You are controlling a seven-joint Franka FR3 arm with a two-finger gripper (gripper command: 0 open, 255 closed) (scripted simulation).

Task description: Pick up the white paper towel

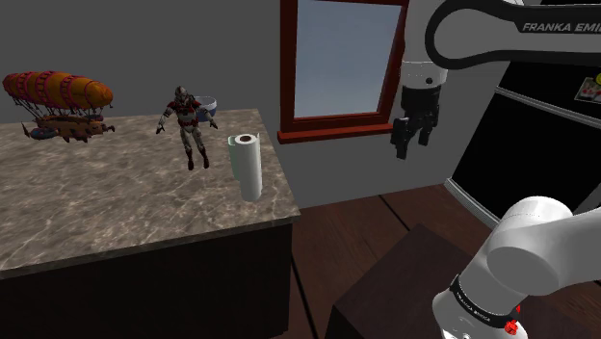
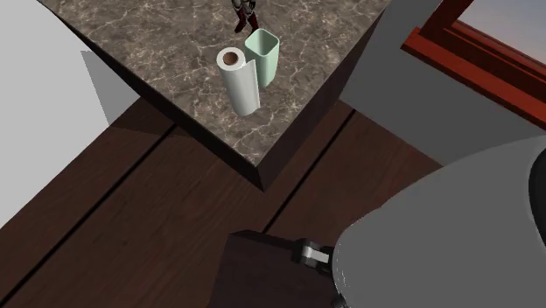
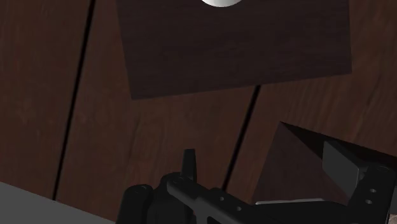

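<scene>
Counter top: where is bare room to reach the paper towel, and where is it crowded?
Free: the broad marble counter between the airship, the paper towel and the near edge. Crowded: right behind the roll stands a green container, the figure beyond.

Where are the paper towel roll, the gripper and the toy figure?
paper towel roll [image 1: 248, 171]: shoulder view, middle of its side.
gripper [image 1: 412, 149]: shoulder view, between its fingertips.
toy figure [image 1: 189, 117]: shoulder view, torso.

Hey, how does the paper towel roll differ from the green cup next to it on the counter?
The roll is white; the cup is pale green. The roll is a round cylinder with a brown core showing in its top; the cup is squarish with rounded corners, open and hollow. The roll stands nearer the counter's corner. Both stand upright, side by side.
</scene>
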